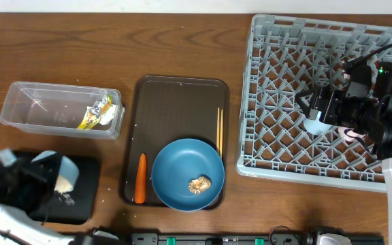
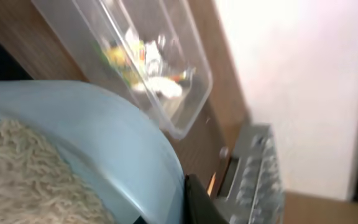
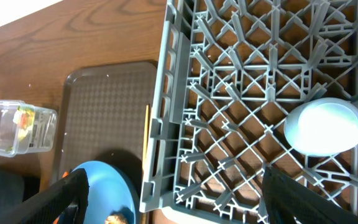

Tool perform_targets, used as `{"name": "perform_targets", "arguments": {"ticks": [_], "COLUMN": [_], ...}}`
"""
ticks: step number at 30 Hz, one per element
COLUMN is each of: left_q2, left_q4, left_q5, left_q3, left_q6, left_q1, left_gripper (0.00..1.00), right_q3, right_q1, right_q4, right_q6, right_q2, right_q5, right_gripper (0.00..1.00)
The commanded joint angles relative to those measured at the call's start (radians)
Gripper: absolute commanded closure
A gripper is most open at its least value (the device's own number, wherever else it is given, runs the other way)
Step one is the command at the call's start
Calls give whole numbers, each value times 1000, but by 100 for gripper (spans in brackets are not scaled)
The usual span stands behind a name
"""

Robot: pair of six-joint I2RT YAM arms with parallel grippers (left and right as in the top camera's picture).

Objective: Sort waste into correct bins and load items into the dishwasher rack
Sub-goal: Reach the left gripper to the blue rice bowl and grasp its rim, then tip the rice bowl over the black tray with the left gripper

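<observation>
Dishwasher rack: right of the frame, on the table.
Black tray: lower left, directly under the bowl.
Light blue bowl: tilted above the black tray.
Left end effector: fully closed, clamped on the bowl's rim.
Right end effector: over the rack, jaws wide apart, nothing between them.
Small blue cup: upside down inside the rack.
White rice grains: lying in the bowl.
Step in hand: judged to be tipping rice onto the tray.
Method: hold the rim low over the tray's middle and tilt gradually. Clinging rice may need a gentle shake.

Dark brown serving tray, wooden table (visible grain)
</observation>
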Motion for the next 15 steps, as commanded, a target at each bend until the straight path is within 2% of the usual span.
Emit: {"name": "perform_targets", "arguments": {"ticks": [1, 6, 11, 15], "left_q2": [-3, 21, 76, 126], "left_q4": [59, 162, 285, 308], "left_q5": [200, 236, 409, 414], "left_q3": [-64, -158, -216, -217], "left_q6": [96, 96, 96, 92], "left_q1": [117, 214, 232, 232], "left_gripper": [94, 94, 94, 94], "right_q3": [-5, -5, -5, -5], "right_q1": [16, 16, 16, 16], "right_q4": [0, 0, 0, -5], "right_q6": [-18, -17, -17, -17], "right_q2": [0, 0, 0, 0], "right_q5": [-1, -1, -1, -1], "right_gripper": [18, 18, 18, 18]}}
